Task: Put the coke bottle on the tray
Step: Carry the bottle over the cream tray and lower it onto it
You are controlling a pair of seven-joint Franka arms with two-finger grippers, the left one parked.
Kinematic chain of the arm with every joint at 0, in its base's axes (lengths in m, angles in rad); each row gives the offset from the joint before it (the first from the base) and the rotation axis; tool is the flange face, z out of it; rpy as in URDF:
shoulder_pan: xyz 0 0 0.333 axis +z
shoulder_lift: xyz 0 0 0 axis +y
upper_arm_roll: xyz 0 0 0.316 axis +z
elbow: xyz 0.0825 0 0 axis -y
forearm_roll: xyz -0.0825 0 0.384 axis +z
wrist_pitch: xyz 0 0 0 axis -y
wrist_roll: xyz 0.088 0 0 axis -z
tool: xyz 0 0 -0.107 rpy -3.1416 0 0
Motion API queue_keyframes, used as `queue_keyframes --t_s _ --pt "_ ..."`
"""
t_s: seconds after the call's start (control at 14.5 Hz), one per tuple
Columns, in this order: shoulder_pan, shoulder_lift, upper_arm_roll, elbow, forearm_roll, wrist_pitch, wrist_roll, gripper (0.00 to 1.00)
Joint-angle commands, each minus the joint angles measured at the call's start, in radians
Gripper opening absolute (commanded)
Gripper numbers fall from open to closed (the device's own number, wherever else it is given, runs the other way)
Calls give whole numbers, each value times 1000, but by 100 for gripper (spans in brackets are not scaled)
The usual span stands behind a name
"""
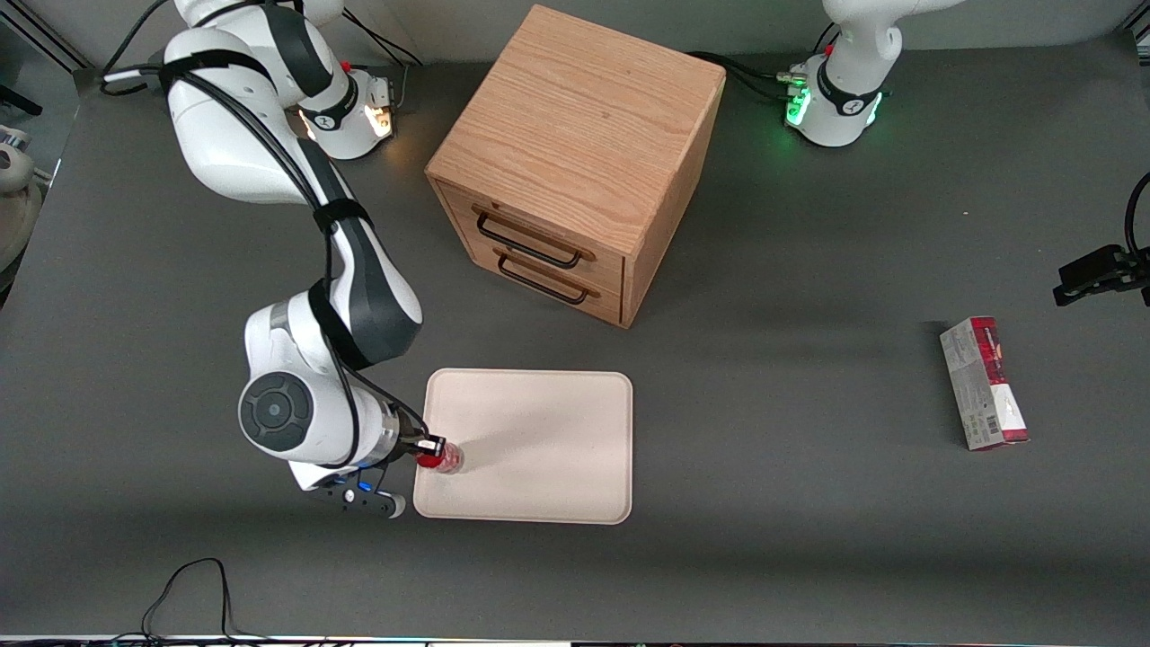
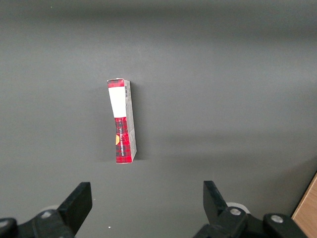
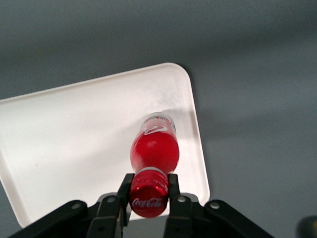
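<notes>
Front view: the right arm's black two-finger gripper (image 1: 431,447) sat at the edge of the large flat cream tray with rounded corners (image 1: 539,422) that faces the working arm's end of the table. The small red coke bottle with a red cap (image 1: 442,458) was pinched in it, over the tray surface just inside that edge. From the tray, the oak two-drawer cabinet (image 1: 575,162) stood farther from the front camera, and the red-and-grey carton (image 1: 984,382) lay well apart toward the parked arm's end, on the dark grey table (image 1: 791,503).

Left wrist view: only the carton (image 2: 122,121) lay flat on the table (image 2: 223,74); no tray, no bottle.

Right wrist view: the gripper (image 3: 149,191) fingers (image 3: 125,191) were pressed onto the cap. The bottle (image 3: 154,148) hung straight down from the hand, its long axis roughly upright and its clear base toward the tray (image 3: 74,139). Base seemed at or just above the tray floor near a rounded corner; contact could not be told. Judged: bottle already over the tray, so lowering if needed and releasing was what remained. With the rim close by, the bottle might tip on release.
</notes>
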Motion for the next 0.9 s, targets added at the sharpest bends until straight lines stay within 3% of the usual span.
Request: queue_keyframes --t_s 0.0,0.21,0.48,0.55,0.62,0.69,0.83 --pt "1 29 0 58 1 2 24 0" --pt "1 33 1 56 -39 3 18 0" --pt "1 36 1 55 -42 3 15 0" --pt "1 39 1 55 -43 3 15 21" --pt "1 41 1 55 -45 3 15 69" --pt "2 41 1 55 -54 3 17 99" --pt "10 40 1 55 -56 3 20 100"
